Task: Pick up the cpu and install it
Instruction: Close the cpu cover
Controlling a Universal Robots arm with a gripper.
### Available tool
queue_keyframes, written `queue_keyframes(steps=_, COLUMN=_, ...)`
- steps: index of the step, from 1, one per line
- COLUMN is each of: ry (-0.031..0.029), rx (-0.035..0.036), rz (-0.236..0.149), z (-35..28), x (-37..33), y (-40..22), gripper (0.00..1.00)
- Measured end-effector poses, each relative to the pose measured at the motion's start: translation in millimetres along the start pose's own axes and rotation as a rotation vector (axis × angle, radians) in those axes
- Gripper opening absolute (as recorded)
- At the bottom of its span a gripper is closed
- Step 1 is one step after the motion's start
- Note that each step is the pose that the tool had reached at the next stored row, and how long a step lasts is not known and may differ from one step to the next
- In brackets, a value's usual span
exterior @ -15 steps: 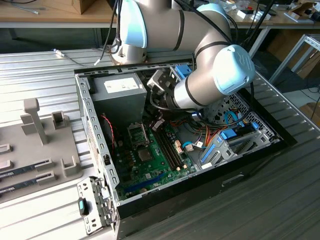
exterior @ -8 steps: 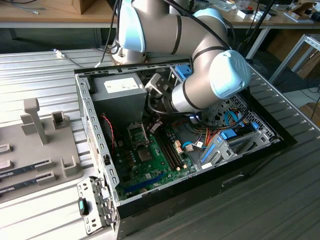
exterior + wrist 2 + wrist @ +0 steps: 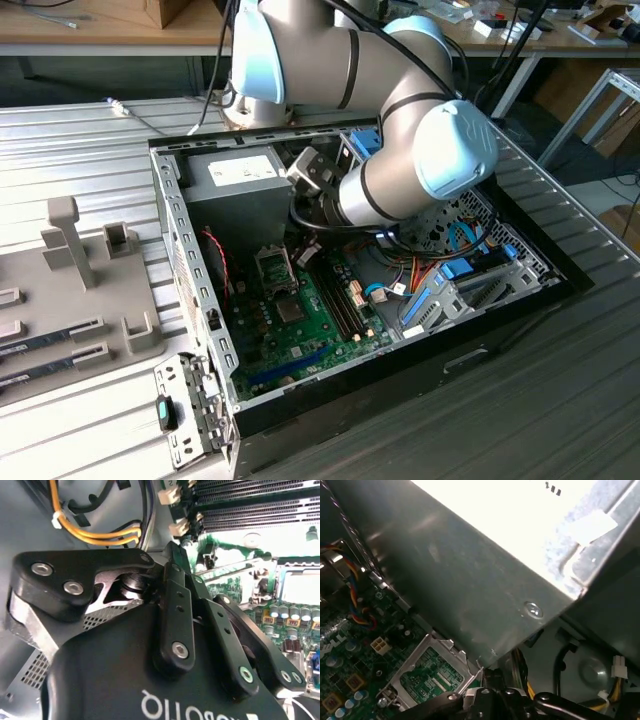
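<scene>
While my gripper (image 3: 490, 690) hangs near the socket (image 3: 427, 675), beside the power supply box (image 3: 485, 580), it is shut; a sideways drift could scrape that box.

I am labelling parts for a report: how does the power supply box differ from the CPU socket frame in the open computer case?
The power supply box is a tall grey block; the CPU socket frame lies flat and low. The box is far larger than the frame. The box stands in a corner of the computer case; the frame sits on the green motherboard. Both are metal and inside the case.
</scene>
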State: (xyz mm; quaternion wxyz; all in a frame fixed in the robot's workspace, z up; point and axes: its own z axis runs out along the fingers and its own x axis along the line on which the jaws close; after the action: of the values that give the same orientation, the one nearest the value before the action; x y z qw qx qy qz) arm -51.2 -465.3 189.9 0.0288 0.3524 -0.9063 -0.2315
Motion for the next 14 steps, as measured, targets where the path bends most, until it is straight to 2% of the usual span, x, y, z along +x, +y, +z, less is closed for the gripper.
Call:
queue_keyframes(steps=2, ry=-0.0021, rx=-0.0013, rz=-0.001, z=-6.4, x=-0.7, y=3.1, gripper=0.11)
queue_keyframes(steps=4, ry=-0.0032, rx=-0.0026, rz=-0.001, z=-8.9, x=-1.1, y=4.4, gripper=0.11)
queue_keyframes(steps=10, ry=-0.0086, rx=-0.0091, rz=-0.003, z=-9.4, x=0.0, y=4.0, gripper=0.11)
queue_keyframes(steps=14, ry=-0.0102, rx=-0.0114, rz=-0.004, z=-9.0, x=3.8, y=5.7, gripper=0.11)
